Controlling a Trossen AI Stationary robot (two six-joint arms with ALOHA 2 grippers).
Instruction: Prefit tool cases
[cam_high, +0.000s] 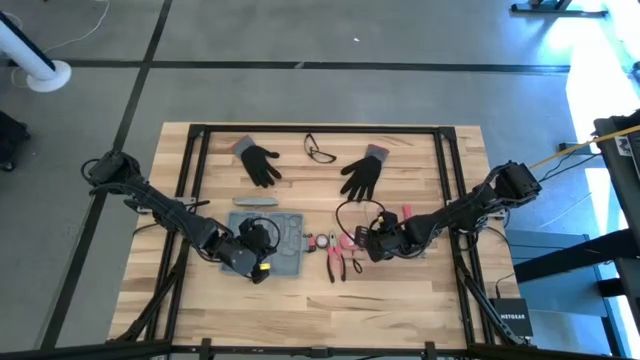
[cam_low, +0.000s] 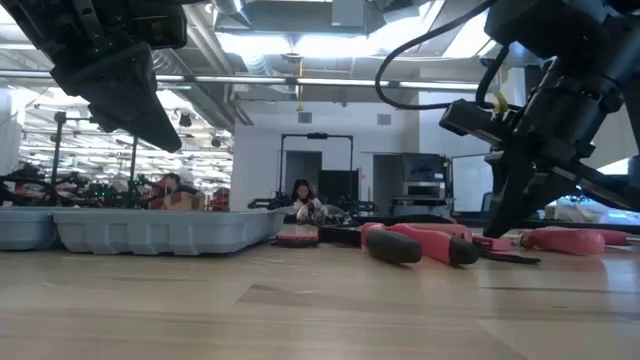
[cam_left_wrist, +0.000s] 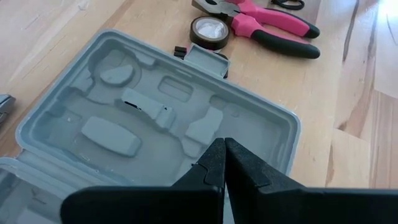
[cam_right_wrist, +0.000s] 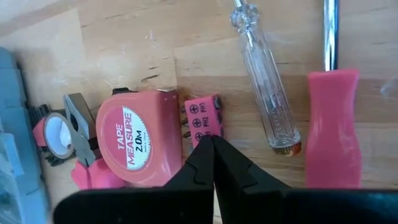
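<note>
We look down on the wooden table (cam_high: 400, 290), and the tool case (cam_high: 285, 240) lies open on the left half of it, moulded recesses up, nothing in them that we can make out. The left gripper (cam_high: 262, 268) hovers over the case's near edge, fingers (cam_left_wrist: 211, 163) pressed tight together, gripping nothing. To the right of the case we see a roll of tape (cam_left_wrist: 209, 31) just beside its latch, then pink-handled pliers (cam_high: 336, 262). The right gripper (cam_high: 378, 248) hangs above that cluster of pink tools, its fingers closed and empty too, tips over a pink bit holder (cam_right_wrist: 204, 119) that sits beside a pink tape measure (cam_right_wrist: 134, 144). A clear-handled screwdriver (cam_right_wrist: 264, 87) and a pink handle (cam_right_wrist: 333, 127) lie alongside. Farther back we spot two black gloves (cam_high: 262, 162), a pair of glasses (cam_high: 320, 150) between them, and a slim grey bar (cam_high: 257, 201).
</note>
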